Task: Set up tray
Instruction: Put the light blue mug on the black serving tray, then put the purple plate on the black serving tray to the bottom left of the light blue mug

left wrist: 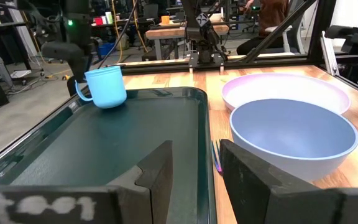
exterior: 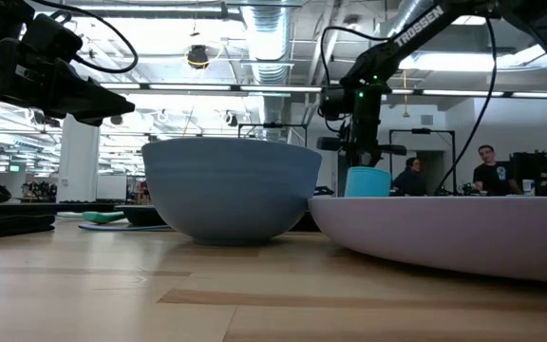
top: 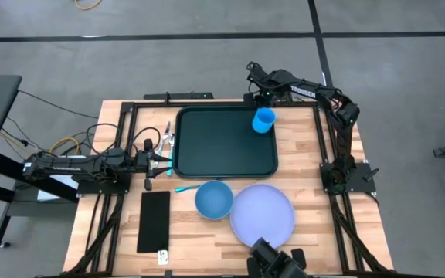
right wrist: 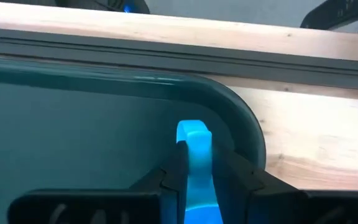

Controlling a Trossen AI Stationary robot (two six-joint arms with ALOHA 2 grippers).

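Observation:
The dark green tray (top: 226,147) lies flat mid-table, also visible in the left wrist view (left wrist: 104,155). A light blue cup (top: 263,120) sits over the tray's far right corner, slightly tilted (left wrist: 107,87). My right gripper (right wrist: 194,171) comes down on it from above and is shut on its handle. My left gripper (left wrist: 194,168) is open and level at the tray's near left corner (top: 168,161). Both fingertips are just outside the left rim; I see no contact. My right gripper pinches the cup's handle (right wrist: 194,143) between its two fingers, pointing down from above. The cup hangs slightly tilted below the fingers over the tray's corner. Whether its base rests on the tray floor, I cannot tell.
A blue bowl (top: 213,199) and a lavender plate (top: 262,215) stand on the wood near the tray's near edge. A teal utensil (top: 185,188) lies left of the bowl, a flat black rectangle (top: 154,222) near the left front, and metal cutlery (top: 167,139) beside the tray's left edge.

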